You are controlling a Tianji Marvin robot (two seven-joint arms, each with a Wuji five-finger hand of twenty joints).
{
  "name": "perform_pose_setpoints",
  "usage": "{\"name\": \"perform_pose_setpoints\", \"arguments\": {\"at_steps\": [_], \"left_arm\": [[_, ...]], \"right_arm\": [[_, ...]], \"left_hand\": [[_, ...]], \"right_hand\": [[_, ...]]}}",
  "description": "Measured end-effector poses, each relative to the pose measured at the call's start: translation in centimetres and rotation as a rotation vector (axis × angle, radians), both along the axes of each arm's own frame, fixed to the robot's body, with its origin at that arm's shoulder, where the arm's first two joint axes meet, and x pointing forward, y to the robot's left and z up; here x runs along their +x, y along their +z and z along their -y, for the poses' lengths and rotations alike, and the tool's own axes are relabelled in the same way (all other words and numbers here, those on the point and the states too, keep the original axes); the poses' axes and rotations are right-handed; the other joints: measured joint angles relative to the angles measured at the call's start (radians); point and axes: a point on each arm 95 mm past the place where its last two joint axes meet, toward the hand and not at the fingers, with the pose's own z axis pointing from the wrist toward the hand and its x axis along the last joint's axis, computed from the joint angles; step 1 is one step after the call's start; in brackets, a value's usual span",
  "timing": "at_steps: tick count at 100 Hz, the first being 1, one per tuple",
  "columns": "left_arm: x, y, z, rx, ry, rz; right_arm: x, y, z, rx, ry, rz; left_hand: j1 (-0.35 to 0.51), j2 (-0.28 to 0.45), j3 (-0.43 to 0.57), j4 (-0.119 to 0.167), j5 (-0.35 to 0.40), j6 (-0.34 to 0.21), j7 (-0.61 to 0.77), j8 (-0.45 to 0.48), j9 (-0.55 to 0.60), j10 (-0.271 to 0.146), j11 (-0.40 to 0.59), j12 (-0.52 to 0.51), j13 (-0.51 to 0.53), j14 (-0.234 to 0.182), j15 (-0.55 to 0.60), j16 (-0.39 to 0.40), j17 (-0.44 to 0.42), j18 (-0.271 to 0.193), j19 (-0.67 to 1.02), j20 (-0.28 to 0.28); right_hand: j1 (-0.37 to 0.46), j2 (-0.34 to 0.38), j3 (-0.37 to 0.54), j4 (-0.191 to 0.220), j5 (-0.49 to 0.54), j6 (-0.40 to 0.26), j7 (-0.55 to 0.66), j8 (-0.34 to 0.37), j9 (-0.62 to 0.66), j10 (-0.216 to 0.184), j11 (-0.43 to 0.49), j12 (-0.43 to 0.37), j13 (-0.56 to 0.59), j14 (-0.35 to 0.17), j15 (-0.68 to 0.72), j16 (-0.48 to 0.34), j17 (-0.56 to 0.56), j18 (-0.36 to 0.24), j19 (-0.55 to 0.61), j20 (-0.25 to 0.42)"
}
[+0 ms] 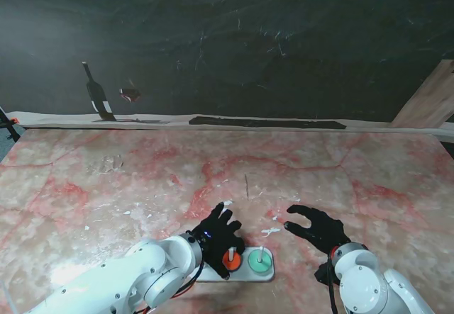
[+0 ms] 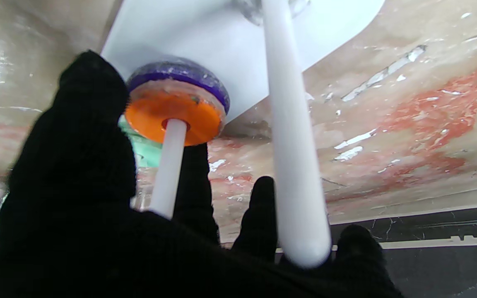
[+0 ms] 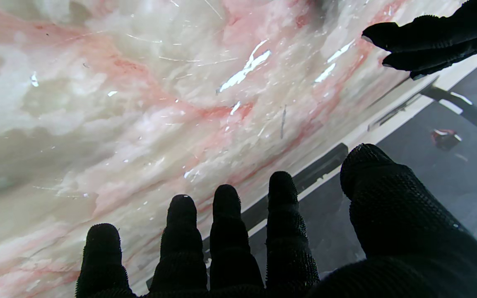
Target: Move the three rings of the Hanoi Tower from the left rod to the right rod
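**A:** Where is the tower, and where are the hands?

**B:** The white base [image 1: 264, 274] lies on the pink marble table [image 1: 355, 179], close to the robot, between its two arms. The left hand [image 1: 218, 234], in a black glove, is over the left end of the base, hiding the left rod in the stand's view.

**A:** And the rings?

**B:** The orange ring [image 1: 230, 260] sits on the middle rod [image 2: 168, 169], touching the left hand's fingers [image 2: 77, 136]. The left wrist view shows a purple ring [image 2: 180, 74] under it on the same rod. The green ring [image 1: 259, 261] sits on the right rod [image 1: 260, 251], just beside the orange one.

**A:** Is the left hand holding anything?

**B:** Its fingers are spread and curl around the orange ring's side; I cannot tell whether they grip it.

**A:** The right hand?

**B:** The right hand [image 1: 316, 227] hovers to the right of the base, apart from it, fingers spread, holding nothing.

**A:** Any writing or labels?

**B:** None that can be read.
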Motion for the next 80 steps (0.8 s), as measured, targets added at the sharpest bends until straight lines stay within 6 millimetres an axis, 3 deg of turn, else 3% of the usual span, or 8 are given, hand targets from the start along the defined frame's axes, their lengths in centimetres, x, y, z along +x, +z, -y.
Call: {"name": "perform_pose_setpoints", "arguments": {"at_steps": [22, 30, 52, 70, 80], "left_arm": [[-0.03, -0.13, 0.01, 0.002, -0.003, -0.006], [-0.06, -0.23, -0.01, 0.011, -0.003, -0.016], [-0.01, -0.19, -0.43, 0.015, 0.007, -0.030], [-0.32, -0.09, -0.77, 0.004, 0.018, -0.022], [-0.46, -0.12, -0.77, -0.002, 0.013, -0.019]], "right_arm": [[0.00, -0.02, 0.00, 0.002, 0.000, -0.001], [0.01, -0.02, 0.01, 0.002, 0.000, -0.002], [0.01, -0.02, 0.01, 0.004, -0.001, -0.003], [0.02, -0.03, 0.02, 0.004, -0.002, -0.004], [0.03, -0.03, 0.01, 0.004, -0.002, -0.005]], "left_hand": [[0.000, 0.000, 0.000, 0.003, -0.001, -0.002, 0.010, 0.003, 0.000, 0.000, 0.000, 0.000, 0.002, 0.000, 0.000, 0.000, 0.000, 0.000, 0.000, 0.000], [0.000, 0.000, 0.000, 0.004, -0.006, 0.023, -0.009, 0.001, 0.000, 0.000, 0.000, 0.000, 0.002, 0.000, 0.000, 0.000, 0.000, 0.000, 0.000, 0.008], [0.020, 0.000, 0.000, 0.005, -0.136, 0.056, -0.080, -0.021, -0.001, 0.000, 0.001, 0.013, 0.003, 0.000, 0.000, 0.001, 0.000, 0.000, 0.000, 0.018], [0.020, 0.000, 0.008, 0.006, -0.185, 0.042, -0.097, -0.023, -0.002, 0.000, 0.004, 0.020, 0.003, 0.000, 0.000, 0.004, 0.000, 0.000, 0.001, 0.029], [0.020, 0.000, 0.012, 0.012, -0.195, 0.022, -0.064, 0.026, -0.002, 0.000, 0.010, 0.023, 0.003, 0.000, 0.000, 0.004, 0.000, 0.000, 0.001, 0.041]], "right_hand": [[0.000, 0.007, -0.007, 0.000, 0.000, 0.000, 0.000, 0.000, 0.000, 0.000, 0.000, 0.000, 0.000, 0.000, 0.000, 0.000, 0.000, 0.000, 0.000, 0.000], [0.000, 0.007, -0.007, 0.000, 0.000, 0.000, -0.001, 0.000, 0.000, 0.000, 0.000, 0.000, 0.000, 0.000, 0.000, 0.000, 0.000, 0.000, 0.000, 0.000], [0.000, 0.008, -0.007, 0.000, 0.000, 0.000, -0.001, 0.000, 0.000, 0.000, 0.000, 0.000, 0.000, 0.000, 0.000, 0.000, 0.000, 0.000, -0.006, 0.001], [0.000, 0.008, -0.007, 0.000, 0.000, 0.000, -0.001, 0.000, 0.000, 0.000, 0.000, 0.000, 0.000, 0.000, 0.000, 0.000, 0.000, 0.000, -0.008, 0.001], [0.000, 0.009, -0.007, 0.000, 0.000, 0.000, -0.001, 0.000, 0.000, 0.000, 0.000, 0.000, 0.000, 0.000, 0.000, 0.000, 0.000, 0.000, -0.008, 0.008]]}}
